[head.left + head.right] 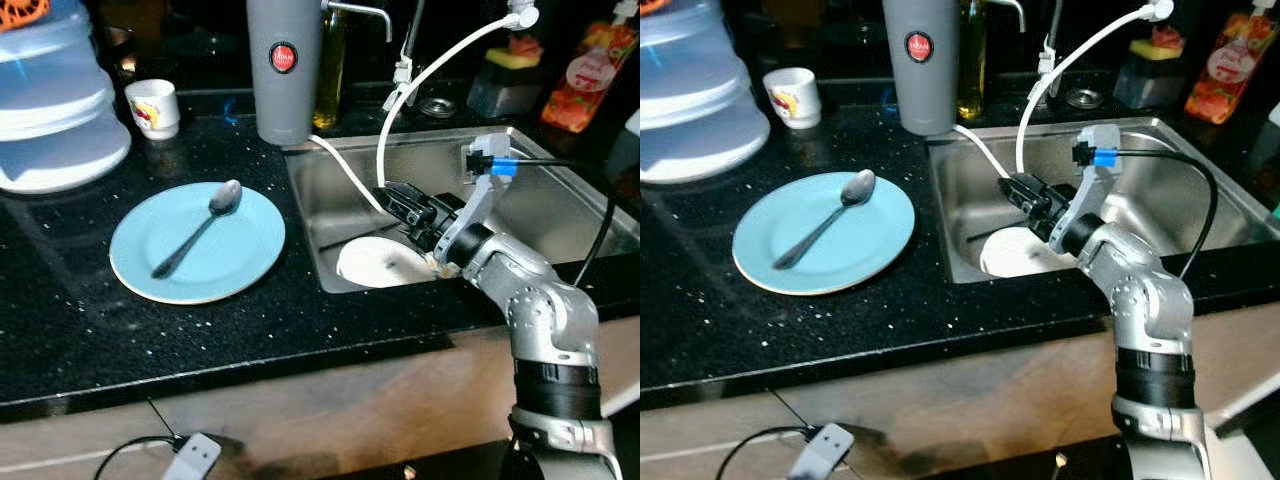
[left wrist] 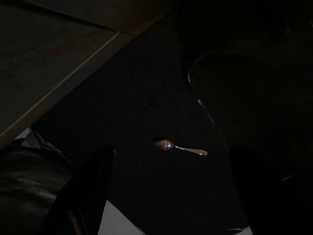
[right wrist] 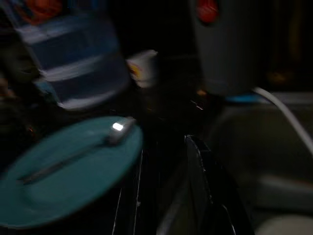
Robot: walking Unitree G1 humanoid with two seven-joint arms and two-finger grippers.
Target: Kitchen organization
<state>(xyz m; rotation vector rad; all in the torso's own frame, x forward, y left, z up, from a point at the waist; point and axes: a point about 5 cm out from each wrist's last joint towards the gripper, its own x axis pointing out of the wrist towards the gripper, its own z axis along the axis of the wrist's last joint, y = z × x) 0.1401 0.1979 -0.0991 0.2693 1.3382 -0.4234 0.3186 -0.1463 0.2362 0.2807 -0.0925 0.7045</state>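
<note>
Right gripper (image 1: 400,205), fingers slightly parted and empty, hovers mid-frame over the steel sink (image 1: 560,205) above a white plate (image 1: 375,262), pointing level past it towards the counter.

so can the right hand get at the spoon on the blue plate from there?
Probably yes. The right hand hovers over the sink at its left wall, and the counter between it and the spoon on the blue plate looks bare.
</note>
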